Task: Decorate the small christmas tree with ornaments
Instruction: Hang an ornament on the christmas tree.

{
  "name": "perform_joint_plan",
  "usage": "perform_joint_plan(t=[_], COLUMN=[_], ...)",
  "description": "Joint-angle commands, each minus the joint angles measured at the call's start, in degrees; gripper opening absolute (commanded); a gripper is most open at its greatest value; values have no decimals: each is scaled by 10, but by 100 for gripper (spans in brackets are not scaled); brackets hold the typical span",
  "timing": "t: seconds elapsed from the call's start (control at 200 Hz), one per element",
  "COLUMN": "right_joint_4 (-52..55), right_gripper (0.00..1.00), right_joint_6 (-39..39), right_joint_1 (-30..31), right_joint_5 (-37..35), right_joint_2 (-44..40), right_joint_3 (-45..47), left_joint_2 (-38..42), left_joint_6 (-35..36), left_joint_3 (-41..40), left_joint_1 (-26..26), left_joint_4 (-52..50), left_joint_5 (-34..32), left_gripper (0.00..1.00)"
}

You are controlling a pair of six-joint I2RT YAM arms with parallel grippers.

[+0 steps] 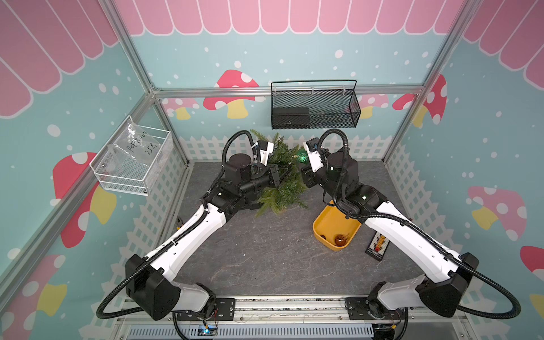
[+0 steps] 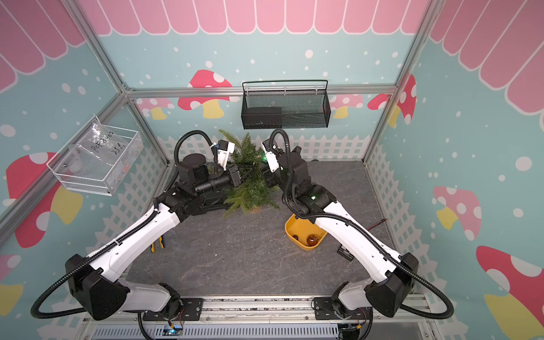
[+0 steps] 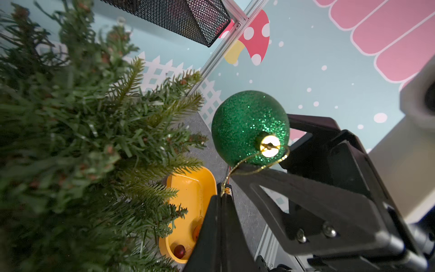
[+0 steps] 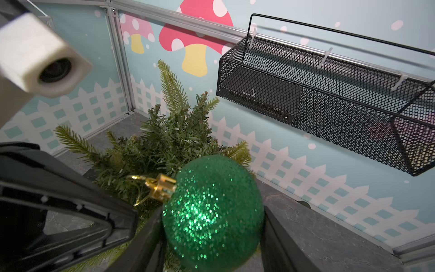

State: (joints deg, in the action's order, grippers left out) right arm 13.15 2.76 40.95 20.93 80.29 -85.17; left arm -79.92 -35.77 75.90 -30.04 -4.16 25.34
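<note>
The small christmas tree (image 1: 282, 190) (image 2: 250, 192) stands at the back of the table, between my two arms. My right gripper (image 4: 213, 219) grips the glittery green ornament (image 4: 211, 188) (image 3: 244, 127) (image 1: 301, 154), holding it just beside the tree's upper branches. My left gripper (image 3: 223, 195) (image 1: 291, 172) is shut, pinching the ornament's gold hanging string (image 3: 249, 173) at its tips. The yellow tub (image 1: 323, 229) (image 3: 188, 193) holds an amber ornament (image 1: 339, 240) (image 2: 311, 240) and a tiny red ornament (image 3: 179, 250).
A black mesh basket (image 1: 315, 109) hangs on the back wall above the tree. A white wire basket (image 1: 132, 164) with a plastic bag hangs on the left wall. A small striped card (image 1: 378, 245) lies right of the tub, and a yellow-handled tool (image 2: 156, 245) lies by the left fence.
</note>
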Motion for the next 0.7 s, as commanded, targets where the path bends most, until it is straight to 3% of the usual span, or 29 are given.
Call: perform_joint_plan(t=[0.0,0.695], right_joint_4=[26,59], right_gripper=[52,52], right_joint_6=[-8,15], right_joint_1=[-2,-7], right_joint_5=[-19,2], right_joint_2=[12,-13], right_joint_3=[-20,-8], left_joint_2=[-6,-8], left_joint_6=[-5,-29], left_joint_3=[23,15], left_joint_1=[5,5], left_joint_4=[-9,-2], left_joint_5=[-7,41], left_gripper=[0,0])
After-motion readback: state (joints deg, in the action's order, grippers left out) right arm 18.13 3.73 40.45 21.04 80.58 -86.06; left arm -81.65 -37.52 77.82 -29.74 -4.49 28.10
